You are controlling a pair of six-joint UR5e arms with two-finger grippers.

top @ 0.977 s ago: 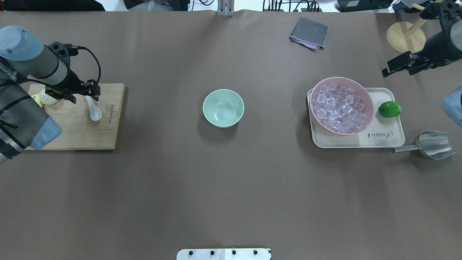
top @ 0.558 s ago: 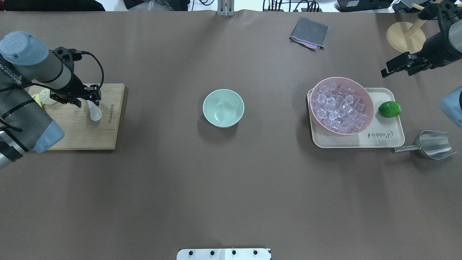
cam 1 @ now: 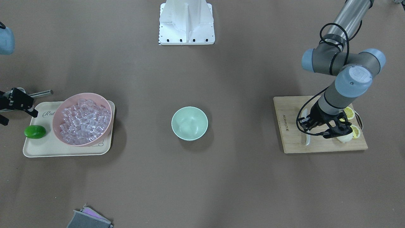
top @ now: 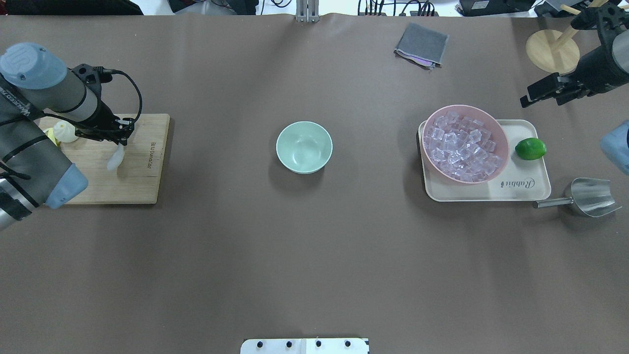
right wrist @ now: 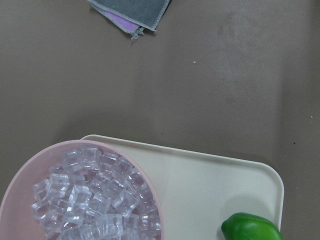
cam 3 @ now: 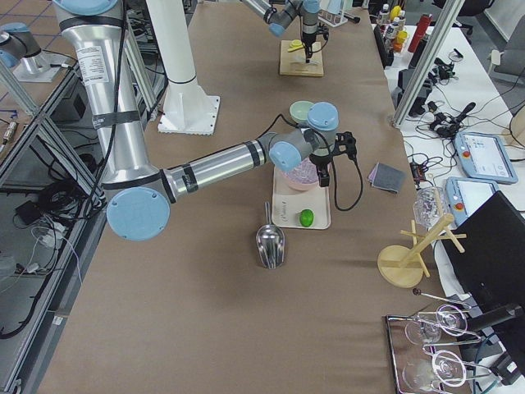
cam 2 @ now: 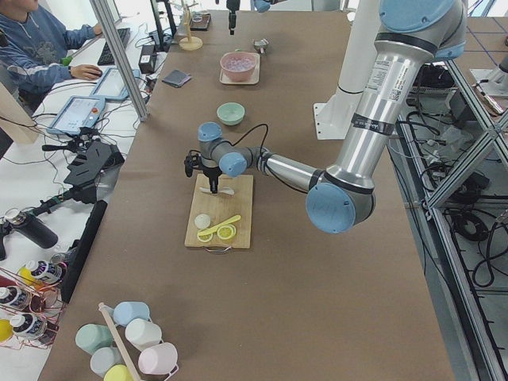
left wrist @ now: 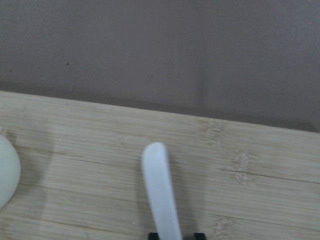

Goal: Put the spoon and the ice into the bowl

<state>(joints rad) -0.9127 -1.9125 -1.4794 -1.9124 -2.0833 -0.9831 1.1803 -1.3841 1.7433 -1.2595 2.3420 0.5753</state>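
Note:
The white spoon (top: 116,159) is over the wooden cutting board (top: 128,187) at the left. My left gripper (top: 120,139) is shut on its handle; the left wrist view shows the handle (left wrist: 160,190) between the fingertips, and the scoop end hangs toward the robot (cam 1: 304,112). The mint-green bowl (top: 304,147) stands empty at the table's middle. Many clear ice cubes (top: 462,147) fill the pink bowl (top: 506,147) on the right. My right gripper (top: 538,98) is open and empty, above the table beyond the pink bowl.
The pink bowl and a lime (top: 530,148) sit on a cream tray (top: 526,184). A metal scoop (top: 589,196) lies right of the tray. Lemon pieces (top: 64,132) lie on the board. A grey cloth (top: 421,44) and a wooden stand (top: 552,49) are at the far edge.
My left gripper came down onto the spoon and closed on it. The spoon has swung and now looks blurred, its scoop shifted left toward the robot. The right arm has barely moved.

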